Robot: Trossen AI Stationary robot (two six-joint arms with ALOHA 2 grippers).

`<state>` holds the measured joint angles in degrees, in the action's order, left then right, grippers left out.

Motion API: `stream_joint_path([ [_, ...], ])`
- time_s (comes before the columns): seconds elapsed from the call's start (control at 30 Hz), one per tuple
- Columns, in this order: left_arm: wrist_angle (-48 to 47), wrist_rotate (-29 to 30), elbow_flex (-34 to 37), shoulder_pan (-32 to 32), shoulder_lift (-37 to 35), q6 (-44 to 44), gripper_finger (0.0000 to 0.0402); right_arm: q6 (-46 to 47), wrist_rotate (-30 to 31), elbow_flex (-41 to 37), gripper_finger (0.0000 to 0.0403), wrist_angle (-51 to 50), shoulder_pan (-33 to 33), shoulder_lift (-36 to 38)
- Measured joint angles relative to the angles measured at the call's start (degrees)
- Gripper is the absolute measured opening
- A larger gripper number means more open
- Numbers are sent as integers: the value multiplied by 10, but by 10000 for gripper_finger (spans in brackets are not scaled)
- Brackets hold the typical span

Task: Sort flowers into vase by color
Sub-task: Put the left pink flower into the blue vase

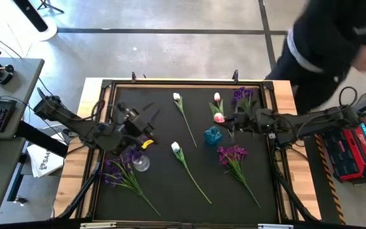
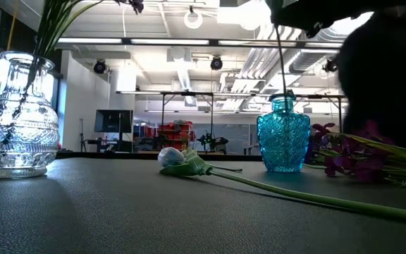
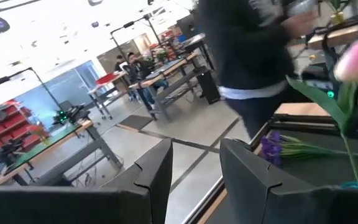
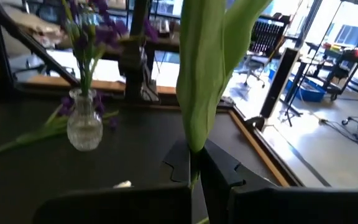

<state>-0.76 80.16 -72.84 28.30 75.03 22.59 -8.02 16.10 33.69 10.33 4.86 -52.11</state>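
Observation:
My right gripper (image 1: 234,121) is shut on a pink tulip (image 1: 218,117) above the blue vase (image 1: 213,135); in the low view its stem (image 2: 280,63) runs down to the vase's mouth (image 2: 283,97). My left gripper (image 1: 149,118) is open and empty, raised on the far side of the clear vase (image 1: 141,164), which holds a purple sprig (image 1: 132,154). Two white tulips (image 1: 182,108) (image 1: 186,160) and a pink one (image 1: 216,98) lie flat on the mat. Purple sprigs lie at the far right (image 1: 243,95), right (image 1: 234,156) and near left (image 1: 116,175). My right gripper pinches the tulip's stem and green leaf (image 4: 194,146) between its two fingers, below the blossom. The fingers come level from the table's right side and lie across the stem. The tulip stands upright, blossom above the fingers, with its lower stem reaching down to the blue vase's mouth.
A small yellow spot shows at my left gripper. A person in dark clothes (image 1: 335,38) stands past the table's far right corner. The mat has a raised frame (image 1: 183,81) around it.

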Motion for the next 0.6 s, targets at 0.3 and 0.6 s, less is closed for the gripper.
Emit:
stream_joint_path([
  [0.3, -320, 11, 0, 27, -54, -324, 122, 0, 48, 0, 0, -9, 0, -23],
  [0.6, -625, 10, 0, 63, -49, -717, 122, 22, 83, 0, 76, -36, 0, -22],
])
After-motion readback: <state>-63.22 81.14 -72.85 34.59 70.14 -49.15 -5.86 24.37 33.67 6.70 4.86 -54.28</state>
